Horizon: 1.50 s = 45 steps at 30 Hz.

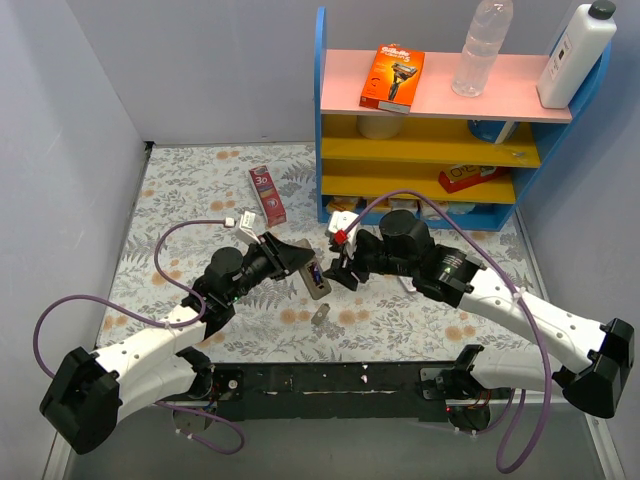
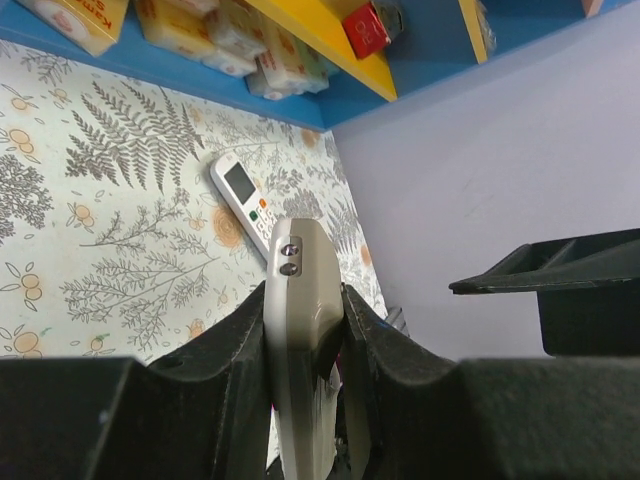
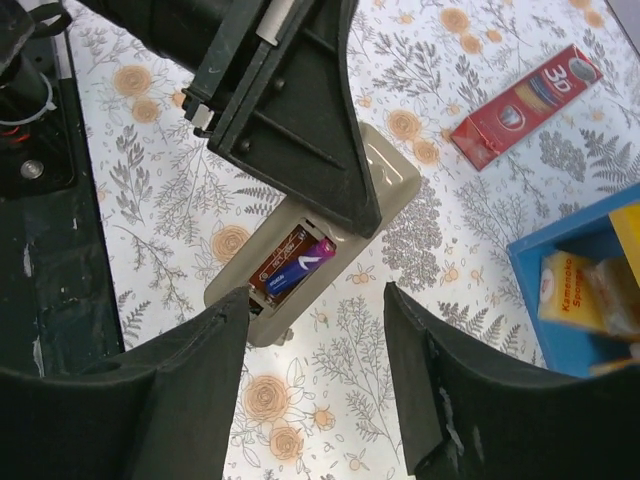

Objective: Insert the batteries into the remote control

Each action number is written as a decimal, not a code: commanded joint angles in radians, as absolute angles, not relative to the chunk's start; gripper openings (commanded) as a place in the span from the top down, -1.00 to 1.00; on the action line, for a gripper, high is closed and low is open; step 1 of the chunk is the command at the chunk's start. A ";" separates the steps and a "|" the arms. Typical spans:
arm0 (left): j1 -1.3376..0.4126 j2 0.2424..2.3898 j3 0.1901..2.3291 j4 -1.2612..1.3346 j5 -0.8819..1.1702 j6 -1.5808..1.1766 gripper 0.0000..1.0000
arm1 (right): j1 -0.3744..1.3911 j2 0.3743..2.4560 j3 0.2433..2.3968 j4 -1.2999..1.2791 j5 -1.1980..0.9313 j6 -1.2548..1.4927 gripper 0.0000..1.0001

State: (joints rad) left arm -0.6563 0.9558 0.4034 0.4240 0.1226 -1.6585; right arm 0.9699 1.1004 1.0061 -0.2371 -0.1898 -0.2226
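My left gripper [image 2: 303, 340] is shut on a grey remote control [image 2: 298, 300] and holds it edge-up above the table. In the top view this gripper [image 1: 300, 262] holds the remote [image 1: 317, 278] at mid-table. In the right wrist view the remote [image 3: 390, 175] shows its open compartment with one blue-purple battery [image 3: 300, 268] lying in it beside a brown one. My right gripper [image 3: 315, 350] is open and empty, just off the remote's compartment end; it also shows in the top view [image 1: 342, 266]. No batteries show elsewhere.
A small grey piece [image 1: 320, 315] lies on the table below the remote. A white remote with a screen [image 2: 245, 200] lies near the blue shelf [image 1: 321, 120]. A red box [image 1: 267, 193] lies at the back, also in the right wrist view [image 3: 525, 105].
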 commanded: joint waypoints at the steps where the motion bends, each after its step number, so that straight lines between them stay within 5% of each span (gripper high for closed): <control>1: -0.653 0.922 0.437 0.423 0.213 -1.618 1.00 | 0.947 1.111 1.071 -0.221 -0.311 -0.379 -0.19; 11: -0.653 0.927 0.460 0.419 0.278 -1.594 1.00 | 0.937 1.158 1.104 -0.229 -0.405 -0.399 0.48; 45: -0.653 0.948 0.488 0.428 0.302 -1.586 1.00 | 0.937 1.229 1.100 -0.301 -0.347 -0.400 0.35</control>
